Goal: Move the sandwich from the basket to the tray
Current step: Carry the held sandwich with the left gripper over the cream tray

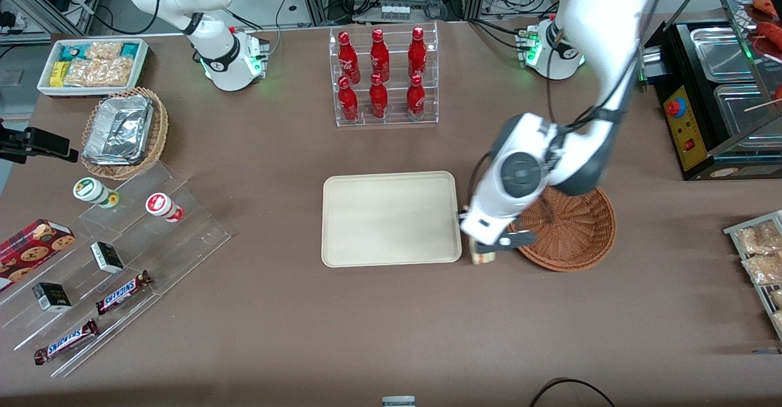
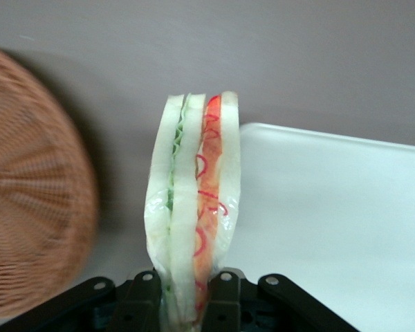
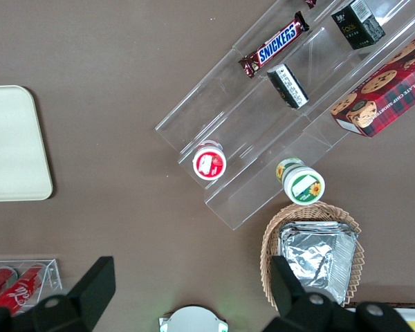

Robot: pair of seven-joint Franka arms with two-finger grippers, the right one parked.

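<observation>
My gripper (image 1: 486, 254) hangs over the strip of table between the basket (image 1: 577, 230) and the tray (image 1: 391, 217), shut on the sandwich (image 2: 194, 207). The sandwich is a wrapped pale wedge with green and red-orange filling along its cut edge; the black fingers (image 2: 142, 297) pinch its lower end. From the front, only a small pale end of the sandwich (image 1: 481, 258) peeks out below the wrist. The reddish-brown woven basket (image 2: 34, 207) looks empty where it shows. The cream tray (image 2: 339, 228) lies bare beside the sandwich.
A clear rack of red bottles (image 1: 382, 77) stands farther from the front camera than the tray. A black appliance (image 1: 715, 89) and packets on a rack (image 1: 760, 260) sit toward the working arm's end. Tan basket with foil trays (image 1: 122, 129), snack bin (image 1: 91, 65) and acrylic shelves (image 1: 116, 260) lie toward the parked arm's end.
</observation>
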